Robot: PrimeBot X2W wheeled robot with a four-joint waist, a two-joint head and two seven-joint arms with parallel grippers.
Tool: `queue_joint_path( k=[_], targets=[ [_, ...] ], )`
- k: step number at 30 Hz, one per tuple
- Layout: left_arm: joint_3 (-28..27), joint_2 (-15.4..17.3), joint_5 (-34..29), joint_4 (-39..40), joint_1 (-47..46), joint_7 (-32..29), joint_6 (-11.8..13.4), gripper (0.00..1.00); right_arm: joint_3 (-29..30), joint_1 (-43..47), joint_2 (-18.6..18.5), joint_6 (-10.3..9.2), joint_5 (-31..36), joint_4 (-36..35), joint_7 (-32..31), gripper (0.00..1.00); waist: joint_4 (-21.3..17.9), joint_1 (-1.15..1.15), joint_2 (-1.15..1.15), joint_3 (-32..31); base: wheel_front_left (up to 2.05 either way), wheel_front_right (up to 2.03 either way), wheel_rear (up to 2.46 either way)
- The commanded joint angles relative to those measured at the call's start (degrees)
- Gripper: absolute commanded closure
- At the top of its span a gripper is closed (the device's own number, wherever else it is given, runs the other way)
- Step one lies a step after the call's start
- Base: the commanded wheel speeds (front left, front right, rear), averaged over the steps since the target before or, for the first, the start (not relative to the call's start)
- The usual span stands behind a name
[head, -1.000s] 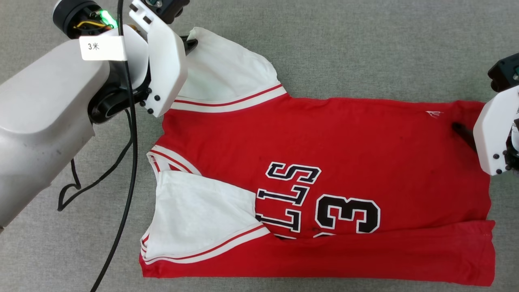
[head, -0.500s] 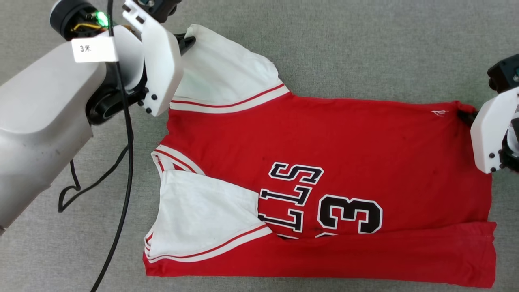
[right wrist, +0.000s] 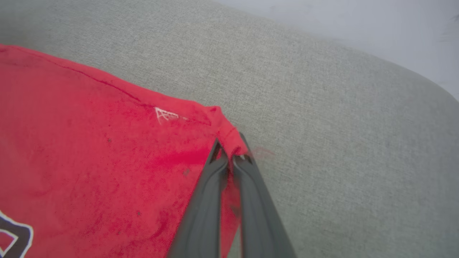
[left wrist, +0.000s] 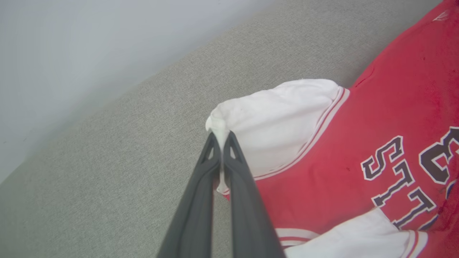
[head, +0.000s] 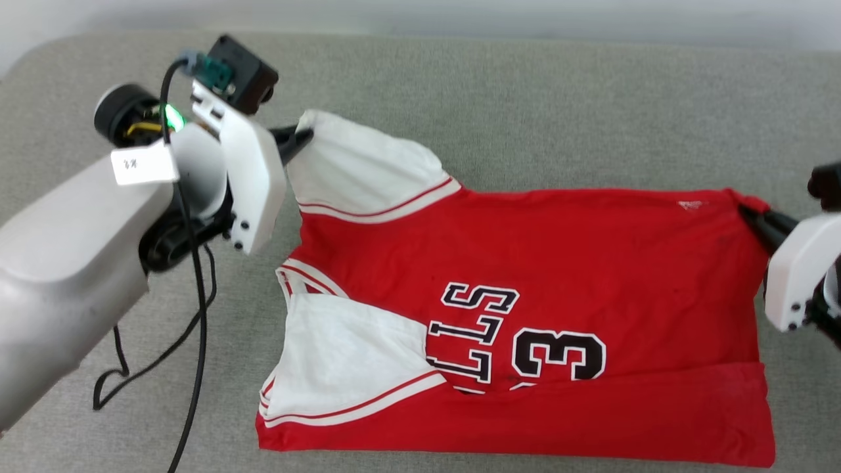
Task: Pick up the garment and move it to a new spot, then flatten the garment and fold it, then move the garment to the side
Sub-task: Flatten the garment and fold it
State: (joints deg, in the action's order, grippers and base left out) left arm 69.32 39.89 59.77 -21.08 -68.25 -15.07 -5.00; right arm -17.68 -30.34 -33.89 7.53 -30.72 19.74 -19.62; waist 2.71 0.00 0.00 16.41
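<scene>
Shirt [head: 591, 263] flattened, near edge folded (first fold, apparently); left claw [left wrist: 223, 138] pinches a sleeve [head: 368, 171], right claw [right wrist: 229, 152] a hem corner [right wrist: 215, 113]; second fold pending.

The jersey [head: 591, 263] is red with white short sleeves, red-and-white striped trim, and black white-outlined letters and a 3 facing up. It lies spread on the grey cloth surface [head: 525, 98], neck toward the left and hem toward the right. Its near long edge is folded over the lettering, the near sleeve lies over the chest, and the far sleeve tip and far hem corner are pinched into raised peaks.
</scene>
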Motion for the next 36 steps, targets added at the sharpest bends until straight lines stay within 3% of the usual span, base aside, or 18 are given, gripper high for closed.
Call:
queue_joint_path(
  k=[1, 15, 21, 28, 36],
  targets=[
    [0.0, 0.8, 0.3, 0.7, 1.5, 0.5, 0.5, 1.0, 0.4, 1.6, 0.2, -0.09, 0.3, -0.7, 0.6, 1.0, 0.3, 0.0, 0.0, -1.8, 0.0, 0.0, 0.0],
    [2.0, 9.6, 2.4, 15.4, 19.6, 5.2, 9.2, 1.0, 6.7, 20.2, 1.9, -0.09, 0.0, -9.0, 0.4, 1.0, 1.1, 0.0, 0.0, -9.7, 0.0, 0.0, 0.0],
    [2.7, 11.6, 3.8, 20.5, 27.5, 7.3, 13.1, 1.0, 8.8, 27.4, 2.8, -0.09, -0.6, -12.0, -1.0, 1.0, 1.1, 0.0, 0.0, -10.9, 0.0, 0.0, 0.0],
    [3.1, 12.0, 6.6, 20.9, 34.5, 9.6, 14.2, 1.0, 10.2, 31.9, 3.5, -0.09, -0.9, -11.3, -2.2, 1.0, 1.0, 0.0, 0.0, -9.7, 0.0, 0.0, 0.0],
    [3.2, 8.2, 8.7, 15.5, 37.6, 11.5, 12.4, 1.0, 7.5, 32.1, 4.8, -0.09, -1.6, -6.8, -2.6, 1.0, 1.1, 0.0, 0.0, -7.9, 0.0, 0.0, 0.0]
  ],
)
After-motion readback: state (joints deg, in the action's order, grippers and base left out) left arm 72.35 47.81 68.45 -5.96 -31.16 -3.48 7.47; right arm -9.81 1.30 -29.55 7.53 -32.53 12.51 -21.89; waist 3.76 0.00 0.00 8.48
